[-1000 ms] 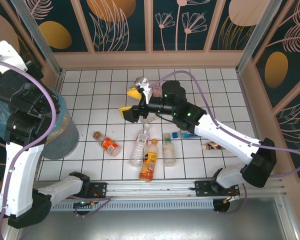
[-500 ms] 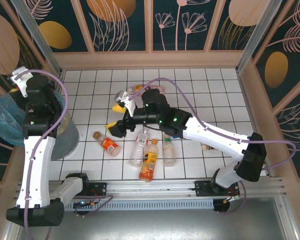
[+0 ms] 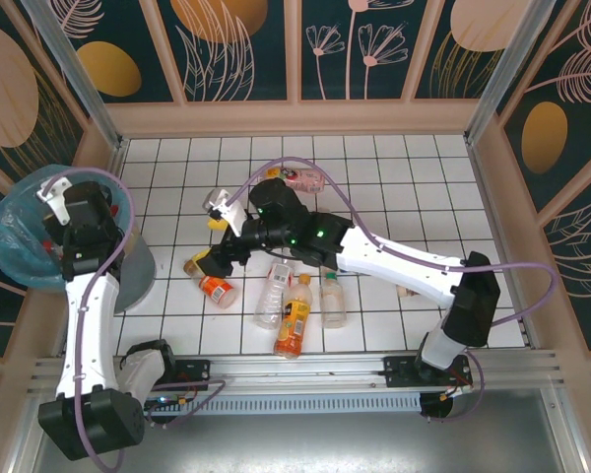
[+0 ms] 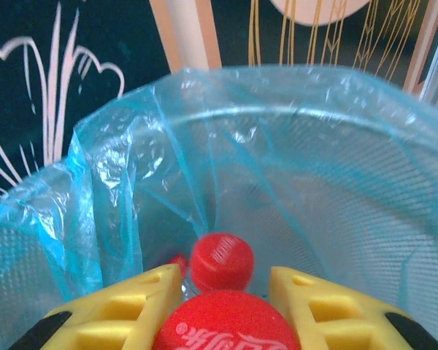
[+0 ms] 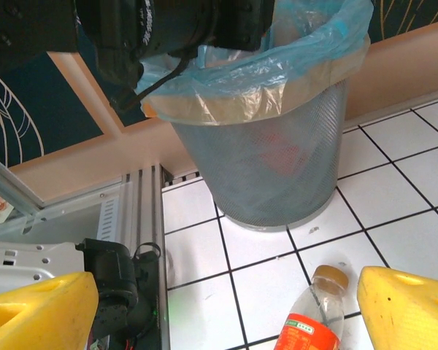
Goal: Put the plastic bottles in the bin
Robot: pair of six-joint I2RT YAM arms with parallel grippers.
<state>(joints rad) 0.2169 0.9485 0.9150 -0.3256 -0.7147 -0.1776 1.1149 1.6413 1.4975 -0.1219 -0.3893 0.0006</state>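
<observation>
At nine o'clock on the table, the left gripper (image 4: 225,288) clamps a red-capped bottle (image 4: 223,332), its white cursive script only partly legible, over the bin (image 3: 25,232). The right gripper (image 5: 226,299) hangs wide open above an orange-labelled bottle (image 5: 306,324) lying on the tiles (image 5: 394,240). More bottles (image 3: 295,301) lie at its four o'clock.

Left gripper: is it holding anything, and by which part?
Yes. The left gripper holds a red-capped plastic bottle by its neck, just below the cap, above the bin.
</observation>
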